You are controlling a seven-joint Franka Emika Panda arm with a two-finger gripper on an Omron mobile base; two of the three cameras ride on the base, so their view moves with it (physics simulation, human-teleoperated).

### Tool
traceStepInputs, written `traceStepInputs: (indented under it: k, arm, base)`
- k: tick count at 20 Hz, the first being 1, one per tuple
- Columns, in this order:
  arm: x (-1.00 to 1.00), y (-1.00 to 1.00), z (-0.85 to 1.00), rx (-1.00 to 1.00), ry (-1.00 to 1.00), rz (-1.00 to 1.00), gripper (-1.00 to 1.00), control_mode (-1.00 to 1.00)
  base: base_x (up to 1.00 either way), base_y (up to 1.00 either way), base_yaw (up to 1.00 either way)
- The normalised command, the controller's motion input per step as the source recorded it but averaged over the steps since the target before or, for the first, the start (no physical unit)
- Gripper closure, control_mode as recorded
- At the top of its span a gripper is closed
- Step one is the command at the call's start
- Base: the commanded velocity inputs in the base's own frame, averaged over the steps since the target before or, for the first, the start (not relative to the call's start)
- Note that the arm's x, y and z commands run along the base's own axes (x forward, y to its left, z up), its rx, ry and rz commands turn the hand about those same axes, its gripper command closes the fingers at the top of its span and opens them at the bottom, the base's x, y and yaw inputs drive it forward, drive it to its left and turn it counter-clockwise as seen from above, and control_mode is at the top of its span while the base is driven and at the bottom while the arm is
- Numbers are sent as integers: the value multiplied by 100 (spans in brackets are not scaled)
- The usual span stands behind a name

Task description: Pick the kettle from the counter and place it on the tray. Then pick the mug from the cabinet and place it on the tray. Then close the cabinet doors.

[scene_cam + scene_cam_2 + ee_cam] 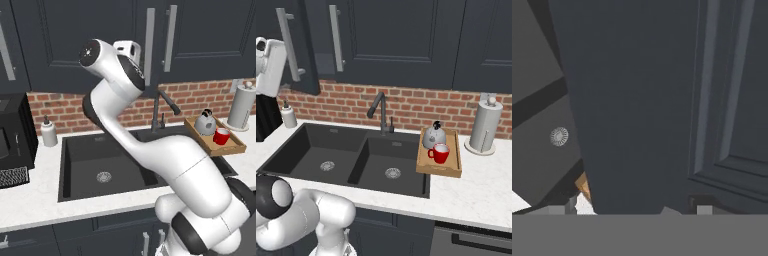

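The silver-grey kettle (205,122) (434,135) and the red mug (221,136) (440,153) stand side by side on the wooden tray (236,148) (455,170), which rests on the counter (30,200) (476,195) right of the sink. My gripper (134,52) (276,67) (632,210) is raised against the left cabinet door (150,75) (306,60), which stands slightly ajar. In the hand view that door's dark panel (637,100) sits right in front of the widely spread fingertips, only the end of its grey handle between them. The right door (210,40) (401,35) looks shut. The cabinet's inside is hidden.
A black double sink (110,165) (331,155) with a dark faucet (160,110) (381,112) lies below the hand. A paper-towel roll (241,105) (485,125) stands right of the tray. A soap bottle (48,132) (288,116) and a black microwave (15,135) are at the left.
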Motion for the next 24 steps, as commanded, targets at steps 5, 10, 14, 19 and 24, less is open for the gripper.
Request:
traceStepInputs:
  k: [5, 10, 14, 19, 24]
  arm:
    - [71, -30, -15, 0, 1, 11, -100, -100]
    - [70, -22, -8, 0, 2, 12, -100, -100]
    - [76, -22, -7, 0, 7, 12, -100, -100]
    - [55, -12, -3, -1, 4, 12, -100, -100]
    - [57, -6, -14, -2, 4, 12, -100, -100]
  base:
    - [0, 0, 0]
    - [0, 0, 0]
    - [0, 0, 0]
    - [0, 0, 0]
    - [0, 0, 0]
